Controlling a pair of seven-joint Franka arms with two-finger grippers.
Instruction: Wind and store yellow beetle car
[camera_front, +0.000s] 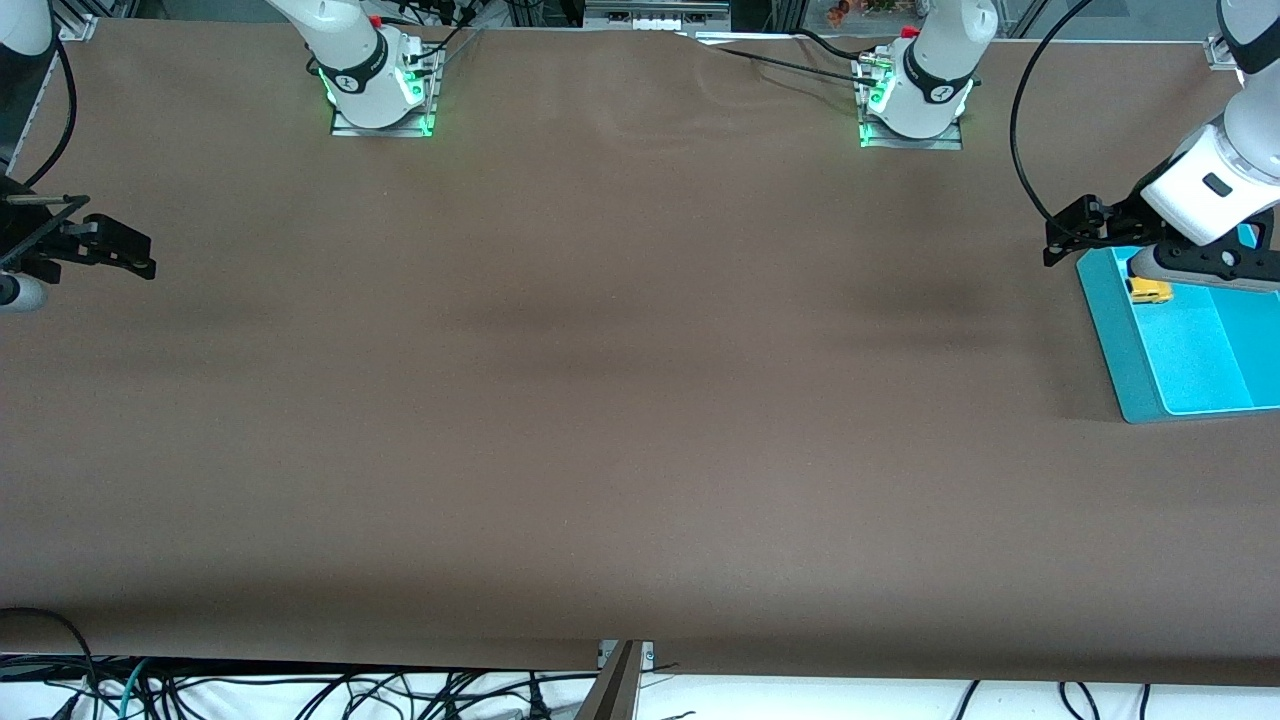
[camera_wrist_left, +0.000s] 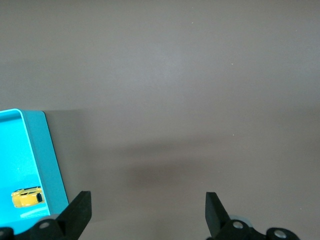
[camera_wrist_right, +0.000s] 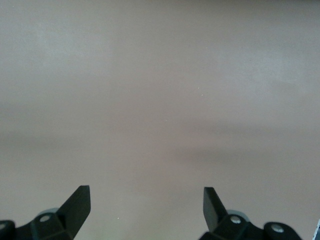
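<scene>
Both jaws stand wide open and empty; the car (camera_front: 1149, 291) lies in the tray (camera_front: 1120, 330).

At the table's left-arm end the left gripper (camera_front: 1065, 238) hangs over the brown cloth (camera_front: 600, 400) just beside the teal tray's rim. The front view half hides the yellow car under the left arm; the left wrist view shows it whole. The right gripper (camera_front: 130, 255) waits over the right-arm edge, its wrist view showing only cloth.

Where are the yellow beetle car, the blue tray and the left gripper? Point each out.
yellow beetle car (camera_wrist_left: 27, 197), left wrist view, roof.
blue tray (camera_front: 1115, 330), front view, side wall.
left gripper (camera_wrist_left: 147, 212), left wrist view, between open fingertips.
</scene>
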